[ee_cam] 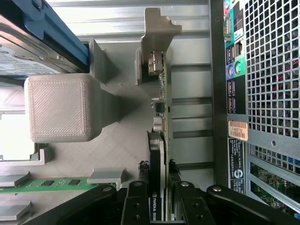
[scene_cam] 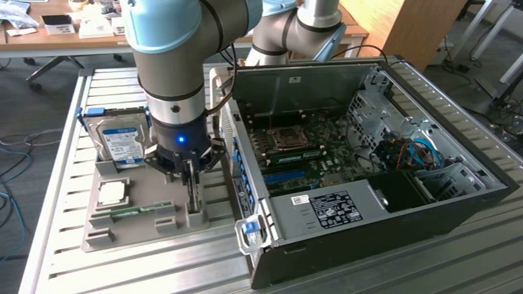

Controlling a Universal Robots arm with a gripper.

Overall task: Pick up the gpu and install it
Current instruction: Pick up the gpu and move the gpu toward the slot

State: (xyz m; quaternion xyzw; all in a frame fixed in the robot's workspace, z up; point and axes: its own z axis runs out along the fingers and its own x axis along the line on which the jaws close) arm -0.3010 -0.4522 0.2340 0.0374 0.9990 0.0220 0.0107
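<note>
You will find the gripper (ee_cam: 157,169) positioned over the gpu (ee_cam: 162,89), jaws pinching the card from both faces; it stands on edge in the grey holder (scene_cam: 131,229), beside the computer case (scene_cam: 457,202)

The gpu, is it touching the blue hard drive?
Apart. The wrist view shows bare gray tray between the upright gpu and the hard drive.

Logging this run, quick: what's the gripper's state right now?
Gripper: straddling the gpu standing in the grey holder; closed on it.
</note>
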